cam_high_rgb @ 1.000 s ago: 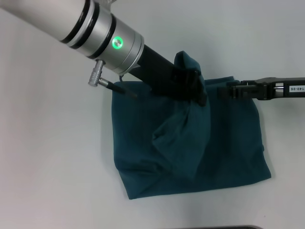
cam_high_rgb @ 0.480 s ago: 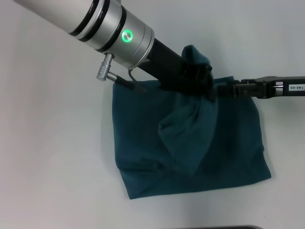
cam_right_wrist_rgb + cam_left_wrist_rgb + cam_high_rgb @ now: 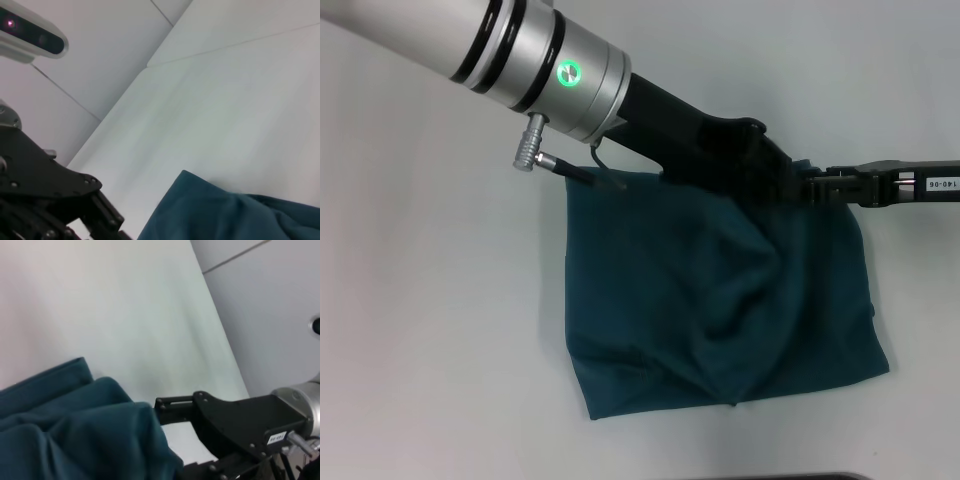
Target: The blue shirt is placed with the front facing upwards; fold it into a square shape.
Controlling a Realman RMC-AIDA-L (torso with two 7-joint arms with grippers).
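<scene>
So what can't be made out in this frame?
- Left gripper, head view: its fingertips are hidden by its own dark body, so its grip on the blue shirt is unclear.
- Right gripper, head view: fingertips merge with the left gripper and the cloth; its arm is cut off at the picture's edge.
- Shirt lettering, collar and sleeves: folded out of sight in every view.

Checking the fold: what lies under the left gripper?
The blue shirt, folded on the white table. The left gripper hides the cloth edge beneath; the right gripper nearly meets it.

Lab: bare white table (image 3: pixel 420 330), panel walls (image 3: pixel 100 50)
</scene>
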